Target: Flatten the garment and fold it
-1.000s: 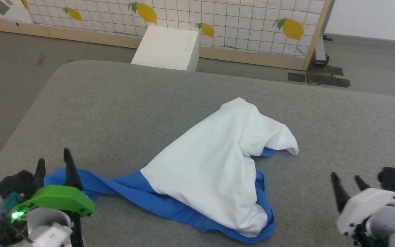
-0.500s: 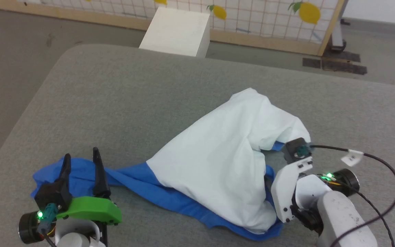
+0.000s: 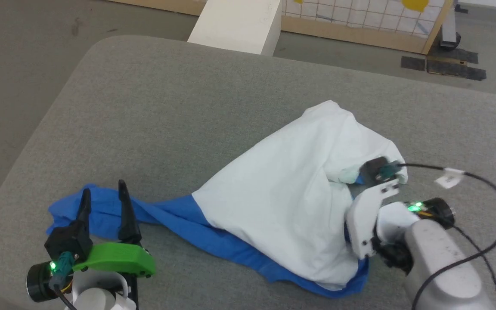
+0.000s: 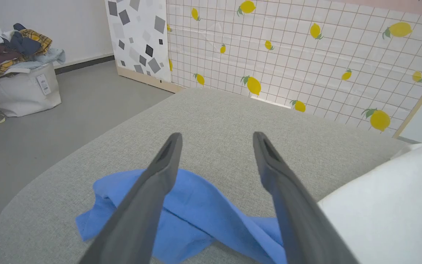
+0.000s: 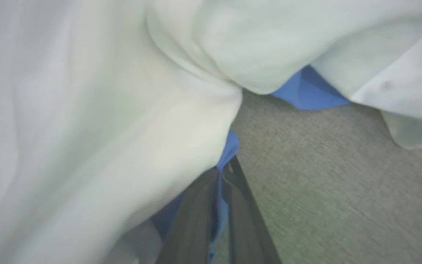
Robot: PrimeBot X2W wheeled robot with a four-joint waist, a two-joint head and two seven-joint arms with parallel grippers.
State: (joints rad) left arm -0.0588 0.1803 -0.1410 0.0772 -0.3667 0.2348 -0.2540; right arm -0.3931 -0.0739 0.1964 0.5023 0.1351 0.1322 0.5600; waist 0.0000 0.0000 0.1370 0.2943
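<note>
White cable tag (image 3: 448,181) unreadable; right pincer (image 5: 225,169) grips garment (image 3: 282,193).

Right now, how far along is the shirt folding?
Barely started. Done: nothing flat yet; the garment lies bunched on the grey table. In hand: the right gripper is shut on its blue edge, while the left gripper is open above the blue end. Left: spreading it flat and every fold.

Grey cloth-topped counter (image 3: 166,99) with rounded corners, on grey floor (image 3: 15,51). Behind it, white box (image 3: 239,21) before wood-framed screen (image 4: 306,91) of white grid with yellow lemons. Beside that, panel (image 4: 137,36) with grey squares. White wall (image 4: 68,22); white bag (image 4: 20,93) heaped with clothes (image 4: 9,44). Dark mats (image 3: 454,69) at screen's foot.
</note>
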